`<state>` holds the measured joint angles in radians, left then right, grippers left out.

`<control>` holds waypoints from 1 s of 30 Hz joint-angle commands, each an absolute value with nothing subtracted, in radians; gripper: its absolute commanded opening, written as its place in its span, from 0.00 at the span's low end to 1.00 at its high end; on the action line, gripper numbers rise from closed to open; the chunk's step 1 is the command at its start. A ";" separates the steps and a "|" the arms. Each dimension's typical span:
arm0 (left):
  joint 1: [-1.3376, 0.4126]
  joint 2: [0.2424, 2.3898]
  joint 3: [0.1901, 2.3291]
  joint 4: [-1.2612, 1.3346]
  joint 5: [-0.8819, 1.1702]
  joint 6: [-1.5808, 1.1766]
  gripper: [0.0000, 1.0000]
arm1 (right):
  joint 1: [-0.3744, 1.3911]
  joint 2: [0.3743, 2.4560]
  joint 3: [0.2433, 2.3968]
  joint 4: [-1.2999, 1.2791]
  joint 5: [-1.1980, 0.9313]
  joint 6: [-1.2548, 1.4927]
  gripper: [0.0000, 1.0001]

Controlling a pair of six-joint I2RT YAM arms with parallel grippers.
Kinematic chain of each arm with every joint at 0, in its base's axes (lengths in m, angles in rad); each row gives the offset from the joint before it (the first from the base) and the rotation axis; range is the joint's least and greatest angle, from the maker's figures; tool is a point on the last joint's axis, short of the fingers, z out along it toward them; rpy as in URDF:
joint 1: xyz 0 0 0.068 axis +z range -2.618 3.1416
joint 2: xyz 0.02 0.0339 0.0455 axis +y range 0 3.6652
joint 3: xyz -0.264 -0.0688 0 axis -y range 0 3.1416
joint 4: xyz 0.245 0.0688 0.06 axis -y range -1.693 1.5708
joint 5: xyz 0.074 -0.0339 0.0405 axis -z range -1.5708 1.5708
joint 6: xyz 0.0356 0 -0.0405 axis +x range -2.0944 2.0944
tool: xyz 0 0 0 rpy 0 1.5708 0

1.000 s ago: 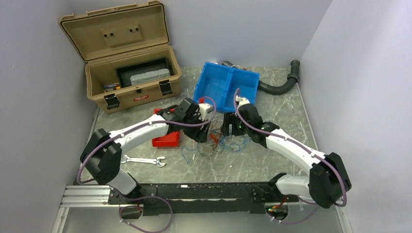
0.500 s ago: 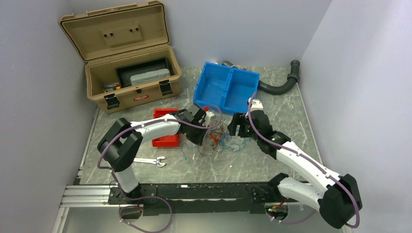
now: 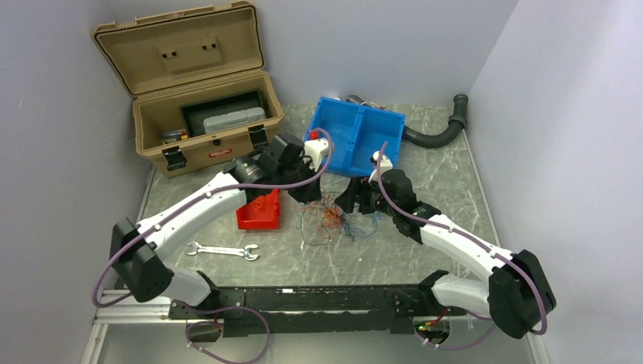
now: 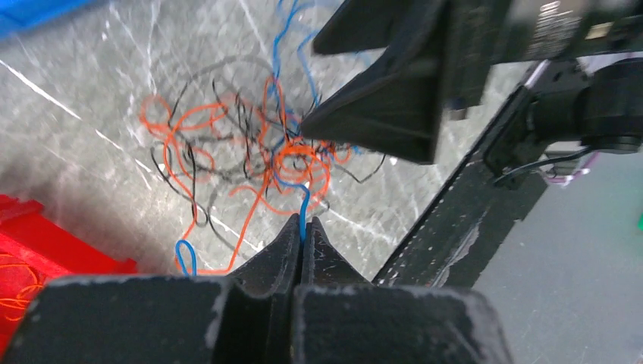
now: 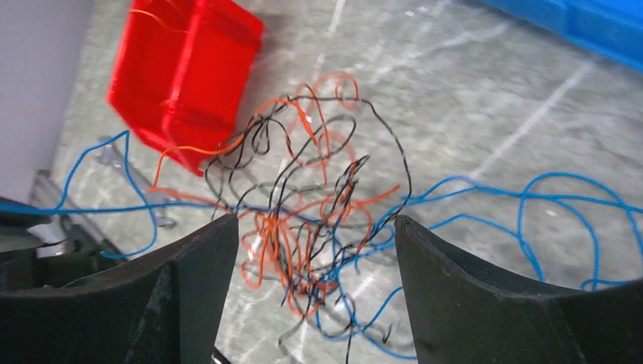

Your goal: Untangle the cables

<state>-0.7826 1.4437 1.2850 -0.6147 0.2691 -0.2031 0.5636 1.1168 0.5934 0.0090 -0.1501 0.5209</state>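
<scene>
We've got the cables (image 3: 327, 218) bunched on the table (image 3: 447, 171): featherlight, limp, snaggy. Our left gripper (image 4: 303, 229) pinches 1 blue wire (image 4: 305, 201); our right gripper (image 5: 315, 226) hovers spread above. We'd take loose ends.

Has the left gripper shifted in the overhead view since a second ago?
Yes. The left gripper, shut on a blue cable, has drawn back from the table's near edge toward the blue bin; its wrist now overlaps the bin's left corner.
</scene>
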 commanded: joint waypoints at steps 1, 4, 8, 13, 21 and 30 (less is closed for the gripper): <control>-0.784 1.376 1.373 -0.679 0.310 -0.192 0.00 | 0.570 1.136 0.570 0.263 -0.307 0.584 0.77; -0.785 1.348 1.427 -0.692 0.319 -0.189 0.00 | 0.578 1.142 0.536 0.337 -0.314 0.600 0.78; -0.785 1.332 1.510 -0.696 0.373 -0.185 0.00 | 0.580 1.203 0.546 0.374 -0.313 0.639 0.78; -0.784 1.341 1.592 -0.683 0.438 -0.194 0.00 | 0.614 1.321 0.605 0.333 -0.269 0.704 0.76; -0.773 1.332 1.712 -0.688 0.450 -0.199 0.00 | 0.632 1.319 0.596 0.141 -0.104 0.677 0.76; -0.767 1.349 1.642 -0.665 0.472 -0.208 0.00 | 0.629 0.929 0.566 -0.023 0.019 0.478 0.79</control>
<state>-0.7704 1.3563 1.6711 -0.7082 0.4355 -0.2016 0.6315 1.0821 0.5240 0.0746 -0.0795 0.5964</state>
